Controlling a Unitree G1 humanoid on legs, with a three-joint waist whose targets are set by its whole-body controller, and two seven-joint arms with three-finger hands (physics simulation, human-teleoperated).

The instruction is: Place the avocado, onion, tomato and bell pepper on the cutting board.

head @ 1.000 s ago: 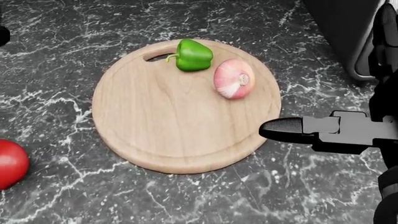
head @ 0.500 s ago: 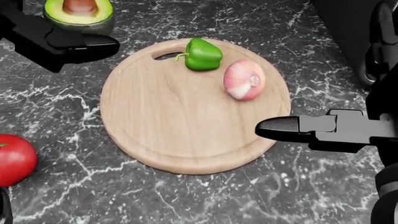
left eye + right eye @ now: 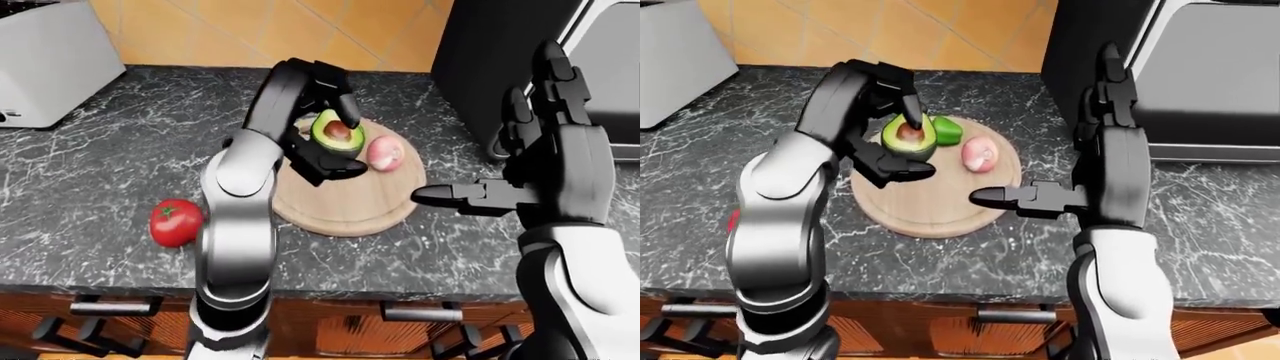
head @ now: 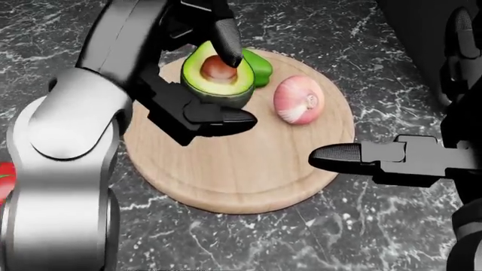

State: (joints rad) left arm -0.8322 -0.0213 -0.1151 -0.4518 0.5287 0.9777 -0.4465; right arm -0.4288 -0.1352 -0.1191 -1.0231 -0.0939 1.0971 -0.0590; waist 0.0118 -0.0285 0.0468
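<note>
The left hand (image 4: 207, 84) is holding the halved avocado (image 4: 218, 76) over the round cutting board (image 4: 248, 164), its fingers pinching the fruit: one dark finger (image 4: 226, 39) is pressing down on the cut face beside the brown pit while another is reaching out underneath. In the head view the avocado is sitting toward eleven o'clock on the board, cut side up; whether it is touching the wood cannot be told. The green bell pepper (image 4: 260, 68) is lying on the board just beside the avocado, toward twelve o'clock, mostly hidden by it. The onion (image 4: 299, 100) is resting on the board toward two o'clock, apart from the avocado. The tomato (image 3: 176, 222) is lying on the dark marble counter (image 3: 100, 150) off the board, at about nine o'clock from it in the left-eye view, partly behind the left arm. The right hand (image 3: 540, 176) is hovering at the board's four o'clock edge, empty, its fingers spread wide: one finger (image 4: 343, 155) is pointing toward the board while the others are standing upright.
</note>
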